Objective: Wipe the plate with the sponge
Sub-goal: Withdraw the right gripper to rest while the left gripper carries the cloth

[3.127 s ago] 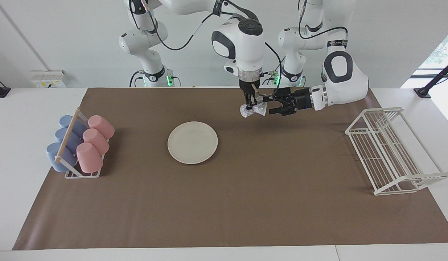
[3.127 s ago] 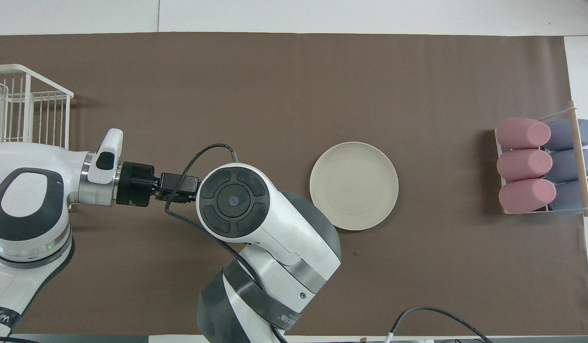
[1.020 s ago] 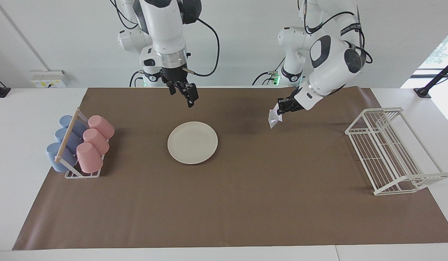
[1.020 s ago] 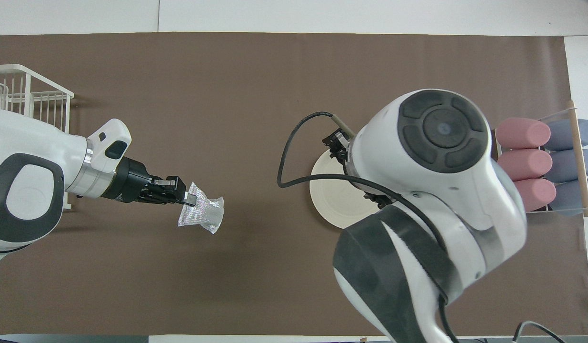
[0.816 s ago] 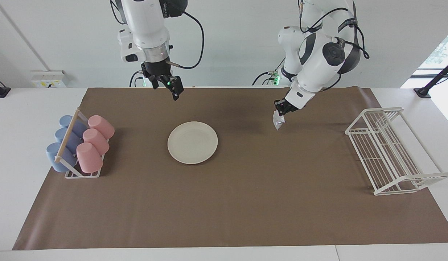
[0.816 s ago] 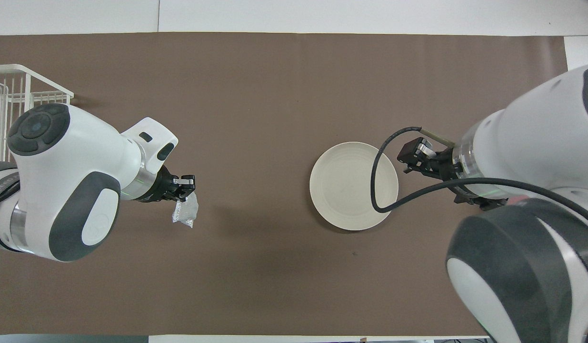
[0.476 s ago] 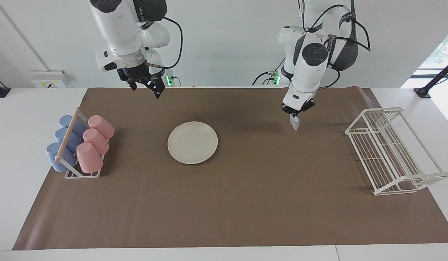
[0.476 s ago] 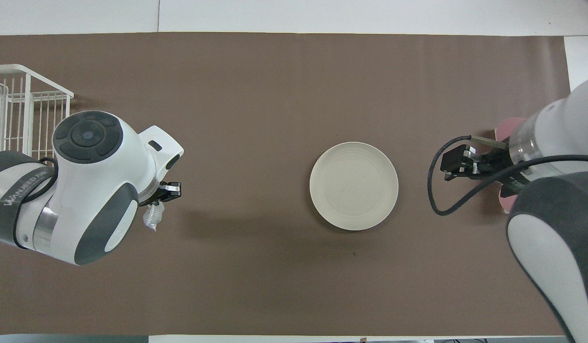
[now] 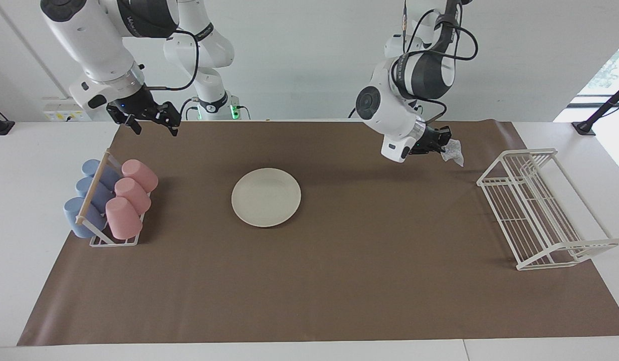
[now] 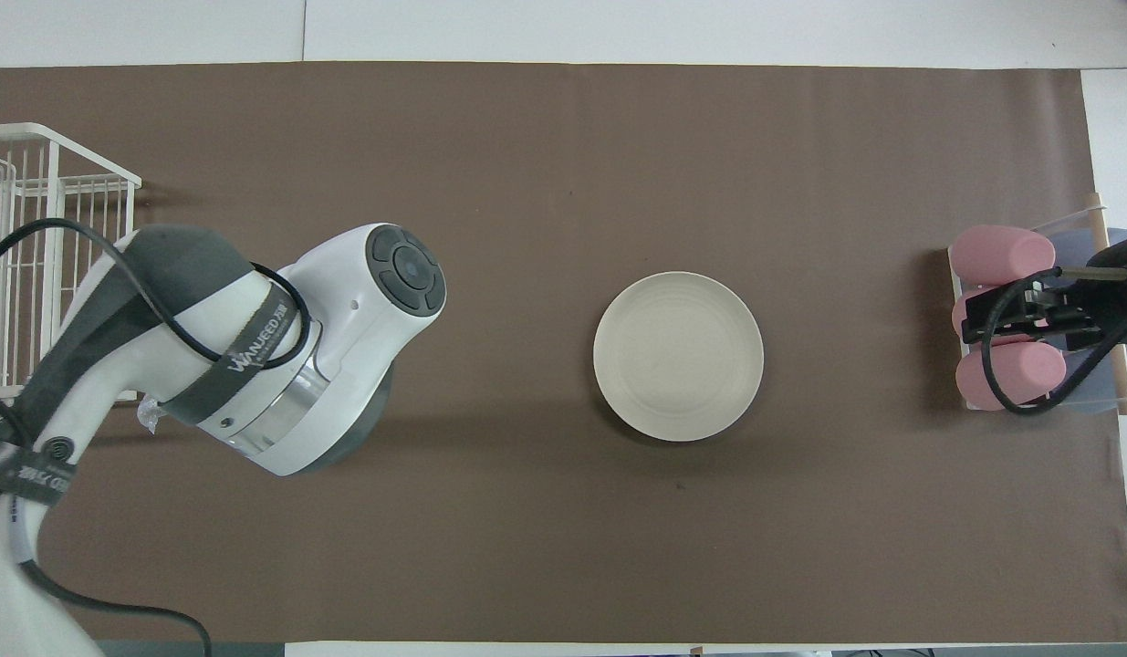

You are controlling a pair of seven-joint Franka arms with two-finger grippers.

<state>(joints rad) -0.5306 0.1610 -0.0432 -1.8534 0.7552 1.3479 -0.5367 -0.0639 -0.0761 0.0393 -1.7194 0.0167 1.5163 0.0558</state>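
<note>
The cream-white plate (image 9: 266, 197) (image 10: 678, 356) lies flat on the brown mat, with nothing on it. My left gripper (image 9: 443, 145) is shut on the silvery, wrinkly sponge (image 9: 453, 152). It holds the sponge in the air over the mat beside the wire rack, well away from the plate. In the overhead view the left arm hides that gripper, and only a scrap of the sponge (image 10: 148, 416) shows at the arm's edge. My right gripper (image 9: 156, 123) (image 10: 983, 317) is open and holds nothing. It hangs over the cup rack's end of the mat.
A rack of pink and blue cups (image 9: 111, 200) (image 10: 1006, 315) stands at the right arm's end of the table. At the left arm's end stands a white wire dish rack (image 9: 540, 210) (image 10: 34, 237). A brown mat (image 9: 339, 281) covers the table.
The left arm has swung the sponge away from the plate, toward the wire rack. The right gripper, now open, has moved off from above the plate toward the cup rack.
</note>
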